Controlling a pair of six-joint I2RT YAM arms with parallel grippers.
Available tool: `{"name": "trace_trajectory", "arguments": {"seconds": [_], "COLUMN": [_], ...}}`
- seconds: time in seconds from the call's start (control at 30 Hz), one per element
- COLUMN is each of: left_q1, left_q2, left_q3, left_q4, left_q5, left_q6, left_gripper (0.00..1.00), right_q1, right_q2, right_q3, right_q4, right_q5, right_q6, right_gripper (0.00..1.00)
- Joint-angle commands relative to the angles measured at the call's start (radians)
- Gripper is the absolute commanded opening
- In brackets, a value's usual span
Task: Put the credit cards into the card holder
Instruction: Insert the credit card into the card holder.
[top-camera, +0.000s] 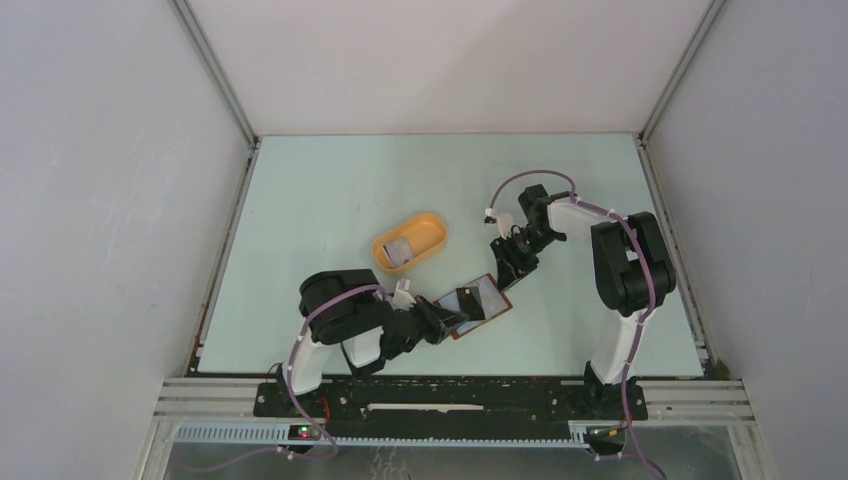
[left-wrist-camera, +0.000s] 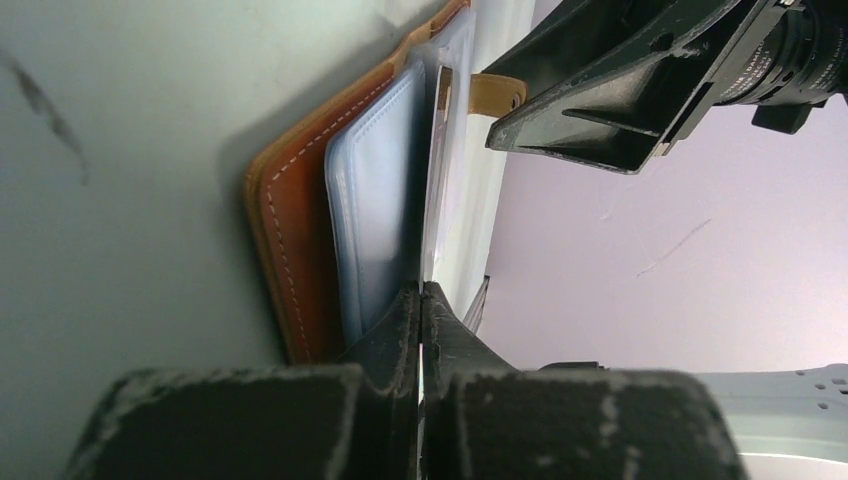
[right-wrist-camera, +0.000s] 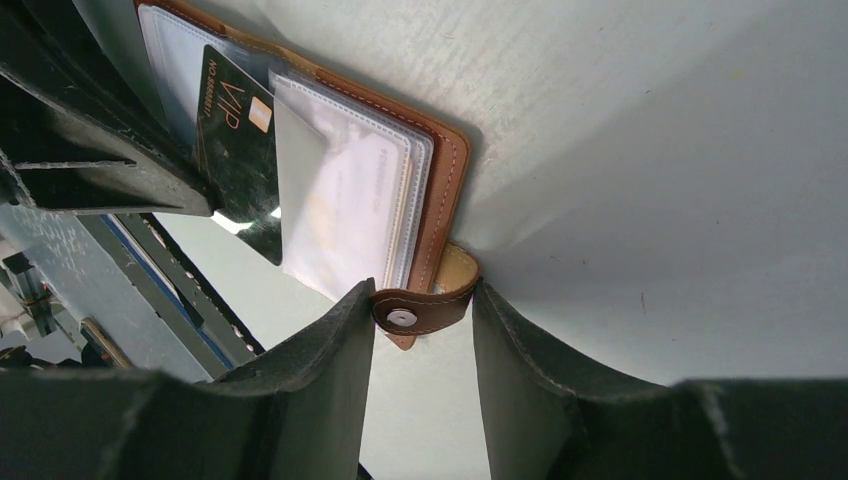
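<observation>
My left fingers (left-wrist-camera: 408, 325) are pressed together on the near edge of a clear sleeve (left-wrist-camera: 455, 180) of the card holder (left-wrist-camera: 300, 230), which lies open on the tabletop (top-camera: 320, 200). The brown cover and a pale blue pocket face sit just to one side of the pinch, and the sleeve runs away from the fingertips edge-on.

My right fingers (right-wrist-camera: 366, 322) stand about half apart at the holder's opposite edge. The snap strap (right-wrist-camera: 425, 308) lies across the gap and is not yet gripped, as they are still part open.

Just beyond those fingertips the stacked sleeves fan out. A dark card (right-wrist-camera: 235, 150) marked VIP lies among them, on the side toward my left fingers — whether it is fully inside a pocket I cannot tell.

From above, a grey card (top-camera: 400, 250) lies in the orange tray (top-camera: 440, 232), well apart from both pairs of fingers, beyond the left ones.
</observation>
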Motion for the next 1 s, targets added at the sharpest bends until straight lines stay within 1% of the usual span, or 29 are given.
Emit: {"name": "trace_trajectory", "arguments": {"seconds": [0.0,0.1,0.43,0.83,0.97], "left_q1": [-0.024,-0.04,-0.098,-0.129,-0.134], "left_q2": [0.025,0.028,0.017,0.031,0.052], "left_q3": [0.024,0.017,0.002,0.022,0.049], "left_q4": [0.021,0.021,0.021,0.021,0.021], "left_q5": [-0.077,-0.126,-0.218,-0.298,-0.29], "left_q6": [0.011,-0.002,-0.063,-0.116,-0.126], "left_gripper": [0.0,0.0,0.0,0.0,0.0], "right_q1": [0.011,0.015,0.017,0.023,0.025], "right_q2": [-0.006,-0.005,-0.002,0.001,0.001], "right_q3": [0.031,0.031,0.031,0.031,0.031], "right_q4": [-0.01,-0.011,-0.011,-0.011,-0.011], "right_q5": [-0.011,-0.011,-0.01,-0.015,-0.02], "right_q6": [0.012,0.013,0.017,0.024,0.024], "right_gripper": [0.49,0.48,0.46,0.45,0.44]}}
